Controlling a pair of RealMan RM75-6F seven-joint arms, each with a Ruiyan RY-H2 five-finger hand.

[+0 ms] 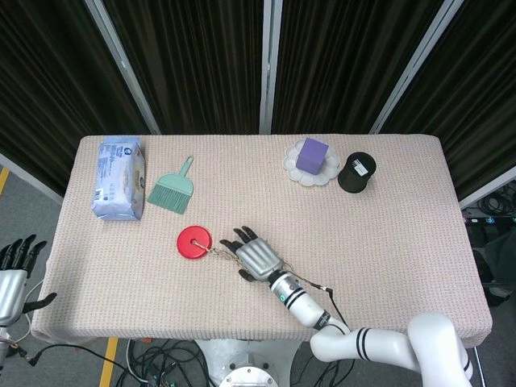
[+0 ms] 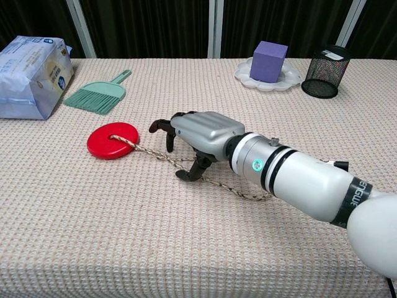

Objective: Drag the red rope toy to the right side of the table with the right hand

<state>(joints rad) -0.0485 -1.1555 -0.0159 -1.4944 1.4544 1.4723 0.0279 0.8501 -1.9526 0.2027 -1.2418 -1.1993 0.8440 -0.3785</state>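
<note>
Your right hand (image 2: 197, 135) hovered palm-down over the rope of the red rope toy (image 2: 112, 140), with its dark fingers (image 2: 162, 126) spread and curled downward around the cord. The thumb tip (image 2: 186, 174) sat on or just beside the rope on the near side. From these views you could tell that the cord was not actually pinched, so the hand was not holding it.

The red rope toy lay left of the table's centre. Its red disc (image 1: 194, 242) rested flat on the cloth, just left of your right hand. The rope (image 2: 247, 193) ran from the disc's centre to the right, passed under the hand, and ended in a loop beneath the forearm.

Your left hand (image 1: 11, 278) hung off the table's left near corner, fingers (image 1: 18, 251) apart and holding nothing.

Other items on the table (image 1: 387, 242):
- A blue-and-white packet (image 1: 119, 177) lay at the far left.
- A green hand brush (image 1: 172, 190) lay just right of the packet, far of the disc.
- A purple cube (image 2: 270, 61) sat on a white plate (image 2: 284, 81) at the far right.
- A black mesh cup (image 2: 325, 80) stood just right of the plate.
</note>
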